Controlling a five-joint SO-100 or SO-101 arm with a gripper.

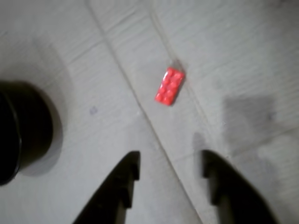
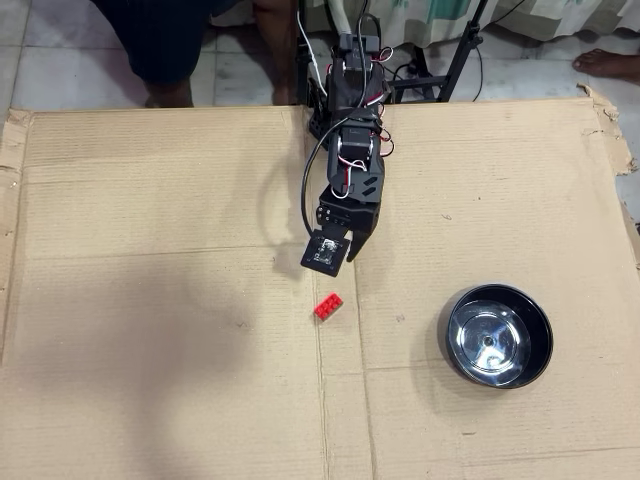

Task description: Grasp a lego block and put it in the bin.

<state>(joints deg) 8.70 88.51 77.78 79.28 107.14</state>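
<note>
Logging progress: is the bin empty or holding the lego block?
Empty: the bin shows only its shiny inside; the lego block lies on the cardboard.

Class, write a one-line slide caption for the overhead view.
Open gripper poised above the red lego block on cardboard, bowl off to the right.

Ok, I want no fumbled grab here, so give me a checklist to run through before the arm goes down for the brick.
1. Gripper open: ok, the jaws stand apart with bare cardboard between them in the wrist view.
2. Red brick free to grab: ok, it lies alone on the cardboard, studs up.
3. Gripper lined up over the brick: not ok, the brick lies ahead of the fingertips, untouched.
4. Brick square to the jaws: not ok, it sits tilted in the wrist view.
5. Bowl ready: ok, upright and empty in the overhead view.
6. Height above the brick: still well above it.
</note>
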